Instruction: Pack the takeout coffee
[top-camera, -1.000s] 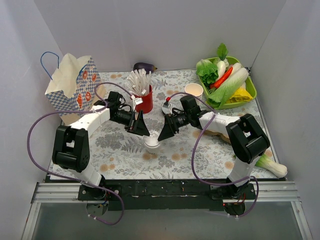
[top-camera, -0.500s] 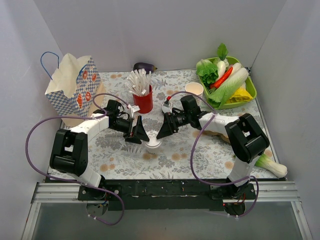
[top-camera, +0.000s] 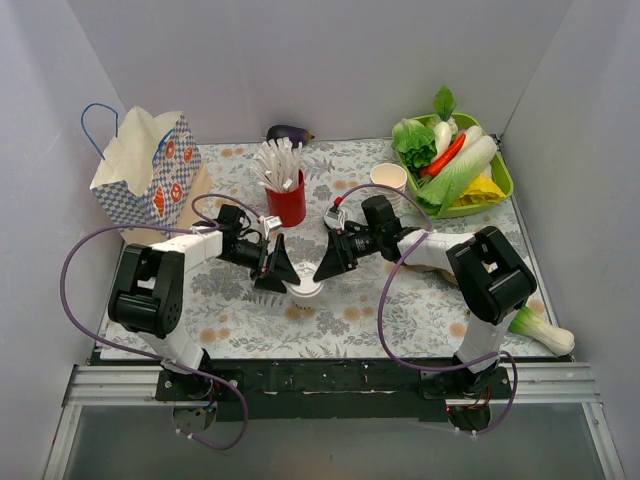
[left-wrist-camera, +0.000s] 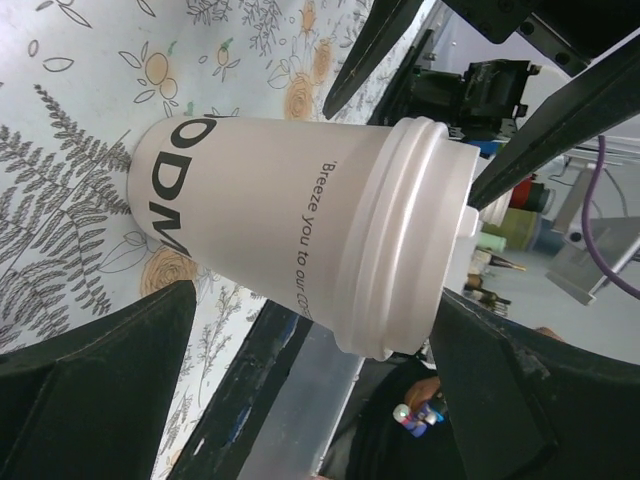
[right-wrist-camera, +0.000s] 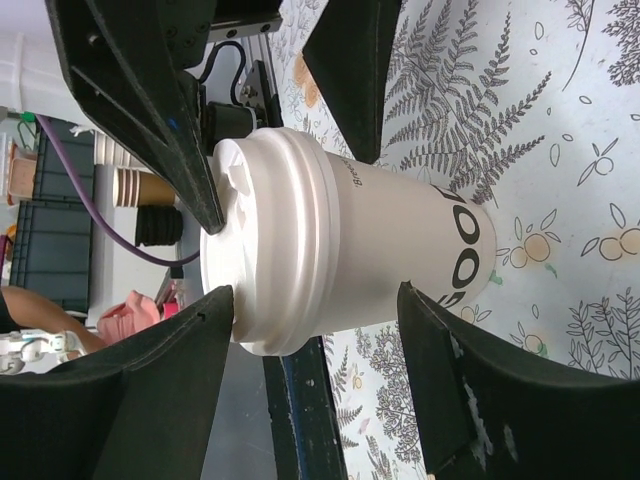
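Small cream-white paper cup with round white plastic lid (top-camera: 306, 290) stands upright mid-table on floral cloth (top-camera: 400, 305), left gripper (top-camera: 280, 268) and right gripper (top-camera: 328, 265) both jaws spread flanking it; probably light, thin-walled, crushable, so pinch gently on sidewall below lid.

The coffee cup (right-wrist-camera: 380, 260) with its white lid (right-wrist-camera: 265, 245) stands on the cloth with leaves and flowers (right-wrist-camera: 560, 130). It sits between the two black fingers of the right gripper (right-wrist-camera: 315, 295), which are spread wide apart. On the far side of the cup, the left gripper (right-wrist-camera: 290, 192) has its fingers spread around it too
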